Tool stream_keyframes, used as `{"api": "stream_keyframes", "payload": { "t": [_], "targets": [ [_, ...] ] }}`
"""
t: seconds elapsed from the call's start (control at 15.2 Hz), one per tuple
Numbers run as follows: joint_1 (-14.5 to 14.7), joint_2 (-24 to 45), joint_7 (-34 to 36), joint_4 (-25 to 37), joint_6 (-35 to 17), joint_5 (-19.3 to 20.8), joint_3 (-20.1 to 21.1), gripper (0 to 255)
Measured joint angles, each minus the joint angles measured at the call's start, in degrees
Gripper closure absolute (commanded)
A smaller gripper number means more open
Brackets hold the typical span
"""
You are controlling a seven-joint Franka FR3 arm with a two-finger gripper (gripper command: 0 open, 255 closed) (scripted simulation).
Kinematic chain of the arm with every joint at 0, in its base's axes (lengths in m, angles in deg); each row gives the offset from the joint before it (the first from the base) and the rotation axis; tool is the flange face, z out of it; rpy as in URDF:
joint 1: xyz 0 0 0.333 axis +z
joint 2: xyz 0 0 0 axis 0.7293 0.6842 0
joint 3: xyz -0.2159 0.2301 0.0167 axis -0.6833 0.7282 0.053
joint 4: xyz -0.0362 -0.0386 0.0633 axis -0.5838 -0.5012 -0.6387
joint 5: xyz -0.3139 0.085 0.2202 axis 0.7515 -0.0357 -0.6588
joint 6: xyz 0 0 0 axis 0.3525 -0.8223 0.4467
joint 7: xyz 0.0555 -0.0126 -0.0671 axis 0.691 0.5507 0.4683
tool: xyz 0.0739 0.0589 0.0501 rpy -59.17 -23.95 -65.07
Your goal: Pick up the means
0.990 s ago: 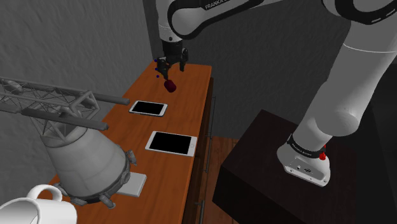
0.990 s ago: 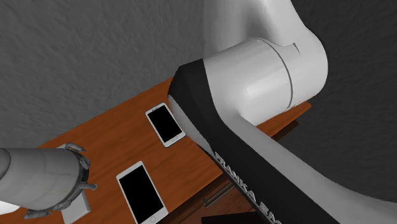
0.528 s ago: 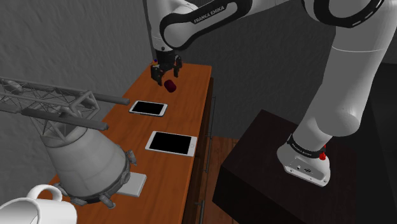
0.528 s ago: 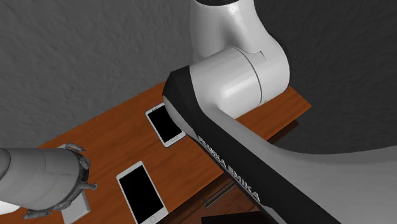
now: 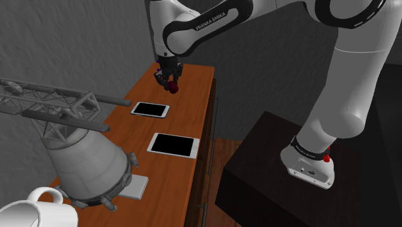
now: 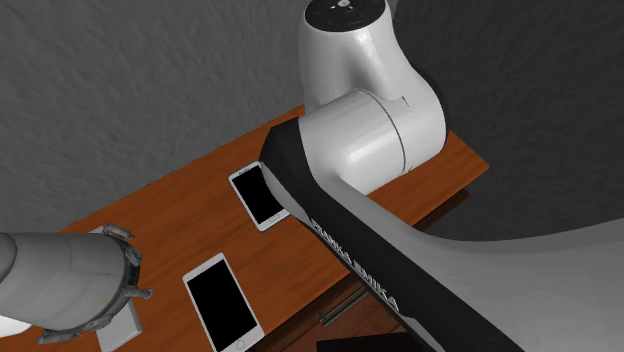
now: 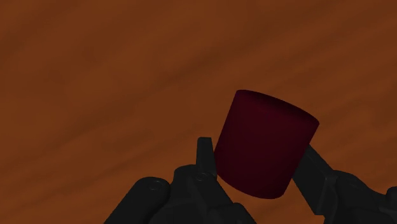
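End effector brackets dark red cylinder at far end of tabletop.

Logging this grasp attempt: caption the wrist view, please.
Black gripper flanking a dark red cylinder on the brown wooden tabletop.

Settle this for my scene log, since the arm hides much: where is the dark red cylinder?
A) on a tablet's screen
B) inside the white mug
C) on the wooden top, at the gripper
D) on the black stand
C: the dark red cylinder lies on the bare wooden top, right at the gripper.
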Motion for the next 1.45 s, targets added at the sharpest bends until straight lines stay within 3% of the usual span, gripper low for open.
{"api": "stream_keyframes", "payload": {
  "t": [0.53, 1.45],
  "targets": [
    [0.01, -0.28, -0.09, 0.43, 0.72, -0.13, 0.05, 255],
    [0.0, -2.74, -1.47, 7.55, 10.15, -1.32, 0.4, 255]
  ]
}}
